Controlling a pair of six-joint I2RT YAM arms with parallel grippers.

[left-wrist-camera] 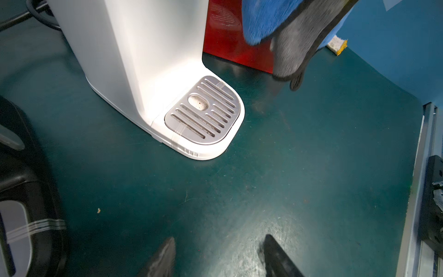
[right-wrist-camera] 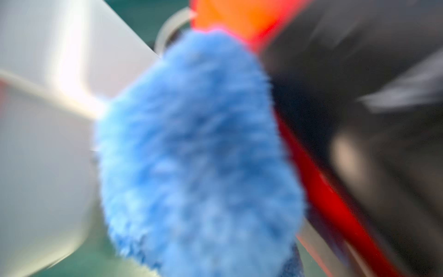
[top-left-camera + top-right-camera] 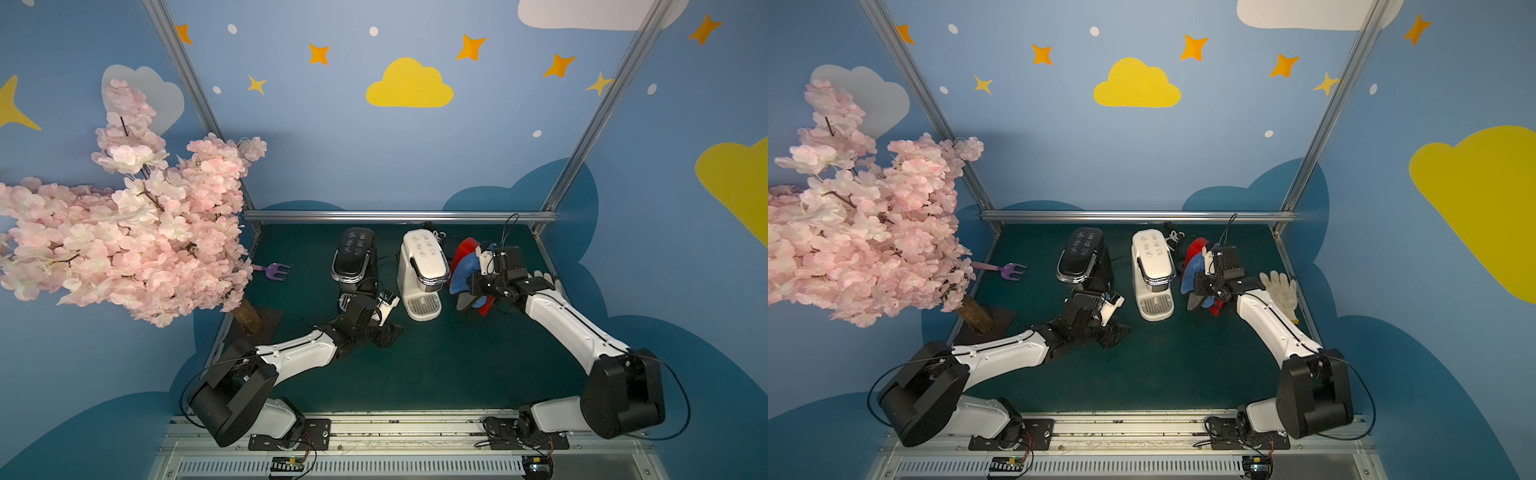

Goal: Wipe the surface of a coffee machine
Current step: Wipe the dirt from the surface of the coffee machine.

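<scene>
White machine [image 3: 424, 266] stood upright, drip tray [image 1: 203, 110] pointing back at the robot, top running lengthwise front to back. Right gripper [image 3: 478, 282] was clamped tight on the blue mitt [image 2: 191, 156], which hung lengthwise just right of the machine; couldn't tell if touching. Left gripper [image 1: 218, 256] hovered half open, empty, front-left of it.

- Bearing everything on a scuffed green table [image 3: 436, 374], closed at the back by a rail [image 3: 399, 216].
- Standing side by side near the back, apart: black machine [image 3: 353, 257], white machine [image 3: 424, 266].
- Standing just right of the white one, partly hidden: red object [image 3: 467, 249].
- Lying at the left: purple rake [image 3: 276, 271].
- Rising from a dark plate [image 3: 272, 318] at the left edge: trunk [image 3: 248, 313].
- Lying at the right edge: glove [image 3: 1281, 291].
- Trailing behind the machines: cables [image 3: 1173, 237].
</scene>
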